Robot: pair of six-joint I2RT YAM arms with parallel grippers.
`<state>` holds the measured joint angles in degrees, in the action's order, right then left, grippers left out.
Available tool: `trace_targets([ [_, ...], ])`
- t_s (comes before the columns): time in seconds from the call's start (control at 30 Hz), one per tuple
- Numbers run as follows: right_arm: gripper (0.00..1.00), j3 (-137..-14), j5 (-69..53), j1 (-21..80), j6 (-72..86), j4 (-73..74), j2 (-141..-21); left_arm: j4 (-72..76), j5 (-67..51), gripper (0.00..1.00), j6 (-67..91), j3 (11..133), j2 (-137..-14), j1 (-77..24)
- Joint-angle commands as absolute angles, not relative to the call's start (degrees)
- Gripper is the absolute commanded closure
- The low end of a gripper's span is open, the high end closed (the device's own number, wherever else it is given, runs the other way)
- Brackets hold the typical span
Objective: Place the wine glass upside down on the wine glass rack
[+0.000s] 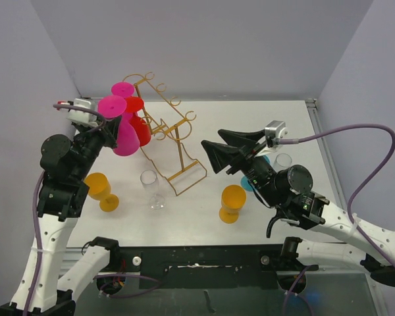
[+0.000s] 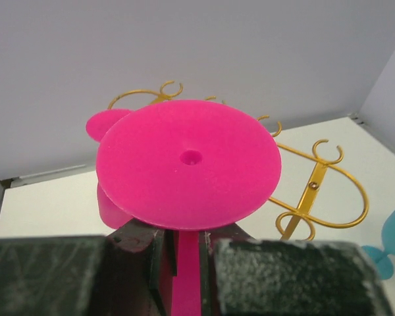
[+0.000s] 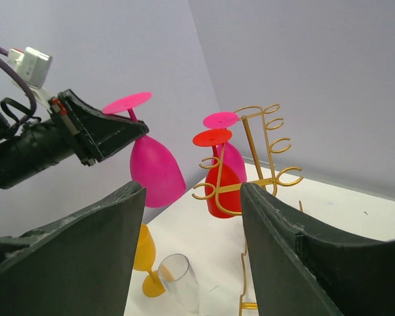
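Note:
My left gripper point(image 1: 112, 126) is shut on the stem of a magenta wine glass point(image 1: 124, 135), held upside down with its round foot point(image 2: 187, 164) on top, in the air just left of the gold wire rack point(image 1: 174, 135). The rack point(image 3: 260, 158) holds a red glass point(image 1: 139, 125) and another pink glass point(image 1: 123, 89), both hanging upside down. In the right wrist view the held glass point(image 3: 155, 168) hangs apart from the rack's near hooks. My right gripper point(image 1: 214, 148) is open and empty, above the table right of the rack.
A clear flute point(image 1: 151, 189) stands in front of the rack's base. Yellow goblets stand at front left point(image 1: 100, 191) and front right point(image 1: 232, 203). A teal glass point(image 1: 253, 179) and a clear one point(image 1: 283, 161) sit by the right arm. Walls close the back and sides.

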<state>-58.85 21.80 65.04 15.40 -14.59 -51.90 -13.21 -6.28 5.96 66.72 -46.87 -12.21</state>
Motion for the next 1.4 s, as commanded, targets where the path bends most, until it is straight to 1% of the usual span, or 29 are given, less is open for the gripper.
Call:
trace_targets([
  [0.0,0.40,-58.2,24.5,65.5,15.1,-16.5,-49.9,-9.7,-7.0,1.00,1.8,64.7,-47.7,-11.9],
  [0.37,0.40,-56.3,24.9,65.4,15.8,-16.5,-47.6,-1.8,-6.3,1.00,-0.6,55.3,-47.9,-10.9],
  [0.6,0.40,-54.8,25.0,65.4,16.2,-17.4,-46.2,9.3,-12.9,1.00,1.2,48.2,-47.1,-9.8],
  [0.87,0.40,-54.2,24.6,65.5,16.3,-17.7,-45.4,17.0,-17.4,1.00,1.9,45.5,-50.3,-8.9],
  [1.37,0.40,-53.6,24.9,65.5,16.4,-18.2,-44.6,19.3,-21.7,1.00,3.3,43.7,-53.6,-8.0],
])
